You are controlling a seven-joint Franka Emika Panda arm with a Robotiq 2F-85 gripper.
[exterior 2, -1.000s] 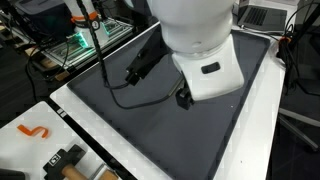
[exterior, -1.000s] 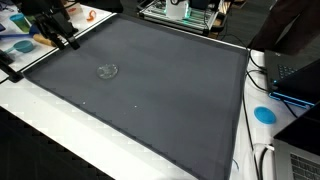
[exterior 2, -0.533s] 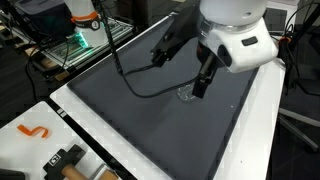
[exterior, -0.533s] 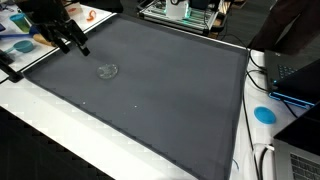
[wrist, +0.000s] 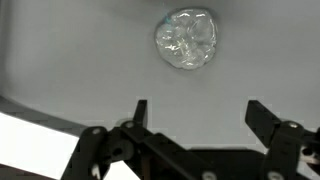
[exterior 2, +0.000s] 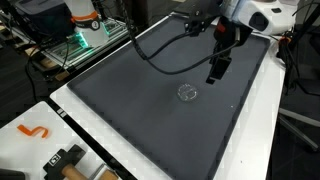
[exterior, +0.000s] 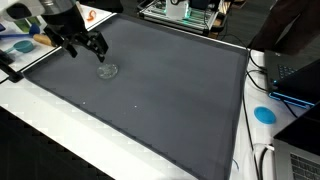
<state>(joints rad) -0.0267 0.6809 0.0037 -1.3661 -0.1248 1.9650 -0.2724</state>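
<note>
A dark grey mat (exterior: 170,100) covers most of a white table (exterior: 50,118) in a cluttered workshop, with a blue disc (exterior: 264,114) and a laptop (exterior: 296,74) beyond one edge and an orange hook (exterior 2: 35,131) on the white margin in an exterior view. A small crumpled wad of clear plastic (exterior: 107,71) lies alone on the mat, towards one side. The gripper (exterior: 85,48) hangs above the mat near the wad without touching it, its fingers (wrist: 140,108) spread wide and empty; in the wrist view the wad sits ahead of the gap between them.
</note>
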